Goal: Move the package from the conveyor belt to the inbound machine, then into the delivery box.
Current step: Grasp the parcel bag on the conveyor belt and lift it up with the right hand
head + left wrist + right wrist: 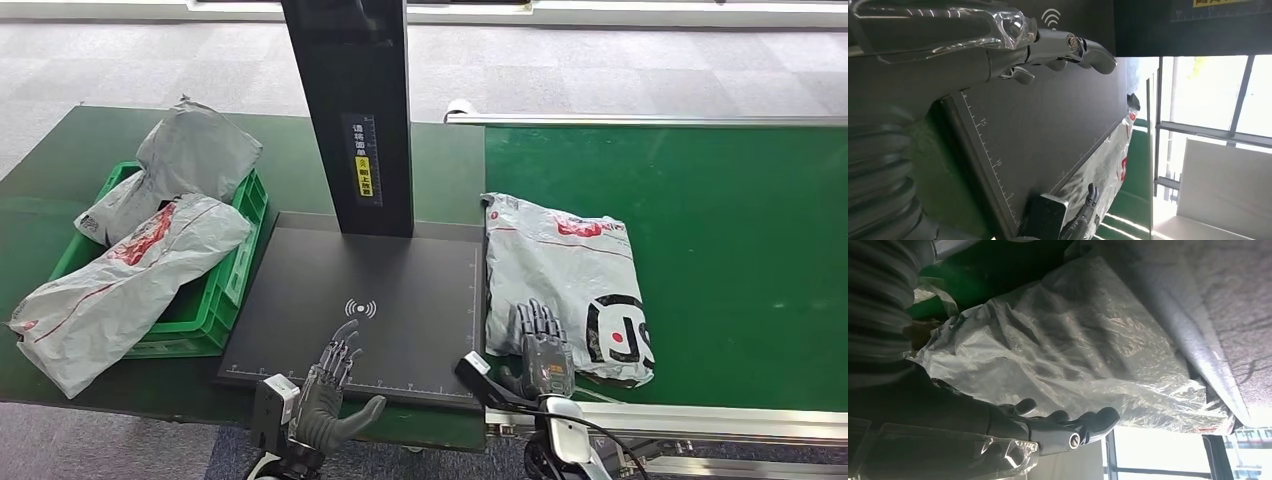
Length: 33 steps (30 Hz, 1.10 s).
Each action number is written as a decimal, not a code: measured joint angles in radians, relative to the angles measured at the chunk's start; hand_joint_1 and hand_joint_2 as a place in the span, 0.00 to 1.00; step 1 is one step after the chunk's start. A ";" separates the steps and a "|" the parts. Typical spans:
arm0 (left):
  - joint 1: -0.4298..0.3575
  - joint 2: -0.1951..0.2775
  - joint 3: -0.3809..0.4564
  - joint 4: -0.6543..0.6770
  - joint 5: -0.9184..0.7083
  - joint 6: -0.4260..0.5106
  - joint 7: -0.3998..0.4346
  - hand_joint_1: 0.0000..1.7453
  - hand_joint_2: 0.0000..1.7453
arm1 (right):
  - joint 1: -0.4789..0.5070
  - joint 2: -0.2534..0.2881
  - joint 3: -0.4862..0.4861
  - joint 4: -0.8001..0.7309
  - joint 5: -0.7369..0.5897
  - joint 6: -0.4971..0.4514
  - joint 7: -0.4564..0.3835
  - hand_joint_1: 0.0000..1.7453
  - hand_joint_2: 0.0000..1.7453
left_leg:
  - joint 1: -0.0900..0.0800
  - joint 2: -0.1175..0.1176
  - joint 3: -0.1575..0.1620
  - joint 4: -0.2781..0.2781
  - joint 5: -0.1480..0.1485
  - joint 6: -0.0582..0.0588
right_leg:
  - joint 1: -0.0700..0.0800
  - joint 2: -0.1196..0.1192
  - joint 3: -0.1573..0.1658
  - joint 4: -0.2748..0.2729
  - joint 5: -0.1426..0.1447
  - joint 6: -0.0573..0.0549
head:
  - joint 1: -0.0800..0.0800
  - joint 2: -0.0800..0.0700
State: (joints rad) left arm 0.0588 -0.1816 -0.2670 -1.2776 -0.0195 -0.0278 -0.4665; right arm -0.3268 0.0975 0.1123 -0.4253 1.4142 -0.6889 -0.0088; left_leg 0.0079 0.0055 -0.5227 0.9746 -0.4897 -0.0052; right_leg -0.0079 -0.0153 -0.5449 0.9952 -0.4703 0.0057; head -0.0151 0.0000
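Observation:
A grey plastic package (566, 280) with red and black print lies on the green conveyor belt (720, 230), its left edge against the black inbound machine platform (370, 300). My right hand (541, 348) hovers over the package's near left corner, fingers stretched out. The right wrist view has those fingers (1083, 426) held above the crinkled plastic (1058, 340). My left hand (328, 392) hovers open over the platform's near edge, fingers apart and empty; its fingers (1063, 47) reach over the scale surface (1048, 130) in the left wrist view. The green delivery box (225, 270) sits at the left.
The machine's black upright column (360, 110) rises from the back of the platform. Several grey packages (130, 270) overflow the green box, one hanging over its near left corner. A metal rail (650, 119) borders the belt's far side.

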 joint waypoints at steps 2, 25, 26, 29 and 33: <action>0.000 0.000 0.001 0.000 0.000 0.000 0.000 0.00 1.00 | 0.001 -0.001 -0.001 0.000 0.002 0.000 0.001 0.71 1.00 | 0.000 0.000 0.002 0.000 0.000 0.001 | 0.000 0.000 0.002 -0.001 0.000 0.001 | 0.000 0.000; -0.004 0.000 0.007 -0.001 -0.003 0.000 0.002 0.00 1.00 | 0.007 0.001 -0.021 -0.003 0.022 0.000 0.015 1.00 1.00 | 0.000 0.000 0.013 0.000 -0.006 0.006 | 0.000 0.000 0.016 -0.007 -0.002 0.005 | 0.000 0.000; -0.004 0.000 0.007 -0.002 -0.003 0.000 0.002 0.00 1.00 | 0.007 0.001 -0.022 -0.003 0.022 0.000 0.015 1.00 1.00 | 0.000 0.000 0.013 0.000 -0.006 0.006 | 0.000 0.000 0.017 -0.007 -0.002 0.005 | 0.000 0.000; -0.005 0.000 0.007 -0.002 -0.003 0.000 0.002 0.00 1.00 | 0.007 0.001 -0.023 -0.003 0.022 0.000 0.015 1.00 1.00 | 0.000 0.000 0.013 0.000 -0.006 0.007 | 0.000 0.000 0.017 -0.007 -0.002 0.005 | 0.000 0.000; -0.006 0.000 0.006 -0.003 -0.003 0.000 0.002 0.00 1.00 | 0.008 0.001 -0.024 -0.004 0.022 0.000 0.015 1.00 1.00 | 0.000 0.000 0.013 0.000 -0.006 0.007 | -0.001 0.000 0.017 -0.008 -0.002 0.005 | 0.000 0.000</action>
State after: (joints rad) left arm 0.0526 -0.1818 -0.2605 -1.2807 -0.0225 -0.0282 -0.4641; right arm -0.3190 0.0984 0.0882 -0.4294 1.4366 -0.6889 0.0057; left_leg 0.0076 0.0057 -0.5097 0.9746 -0.4959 0.0021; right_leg -0.0085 -0.0154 -0.5279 0.9875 -0.4725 0.0111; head -0.0154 0.0000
